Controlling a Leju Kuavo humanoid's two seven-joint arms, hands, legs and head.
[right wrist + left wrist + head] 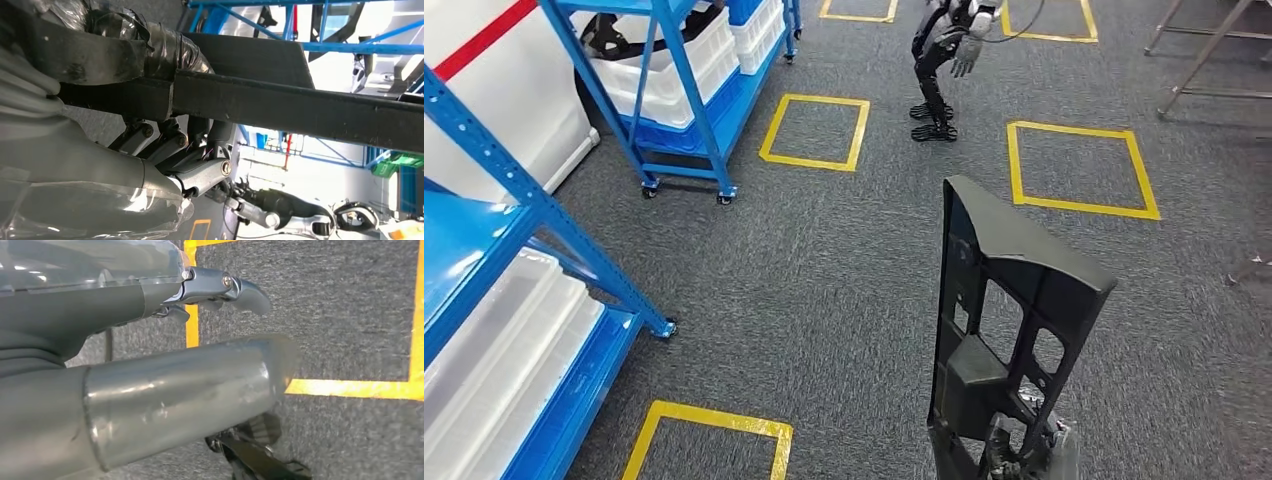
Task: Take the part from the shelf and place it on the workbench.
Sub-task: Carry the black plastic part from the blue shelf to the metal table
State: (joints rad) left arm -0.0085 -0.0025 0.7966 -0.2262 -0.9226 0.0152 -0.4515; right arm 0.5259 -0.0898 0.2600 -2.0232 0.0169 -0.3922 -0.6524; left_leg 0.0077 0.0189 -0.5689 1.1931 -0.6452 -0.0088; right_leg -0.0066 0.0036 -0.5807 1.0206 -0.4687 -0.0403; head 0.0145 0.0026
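I see the black part [999, 330] standing upright at about 5 o'clock in the head view, over grey carpet [844, 260]. My right hand [1024, 450] grips its lower end; the right wrist view shows the fingers [170, 145] curled around the part's dark bar. Left hand [220, 290]: fingers curled in, holding nothing. Blue shelf [514, 200] with white bins at 9 o'clock. Another humanoid robot [944, 60] stands at 12 o'clock, near yellow floor squares [1079, 165].

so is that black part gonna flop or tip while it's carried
Probably stiff: the black part stands upright with straight edges, no sag. Likely top-heavy in the grip, since the right hand holds only its bottom end. The cut-outs suggest it is fairly light.
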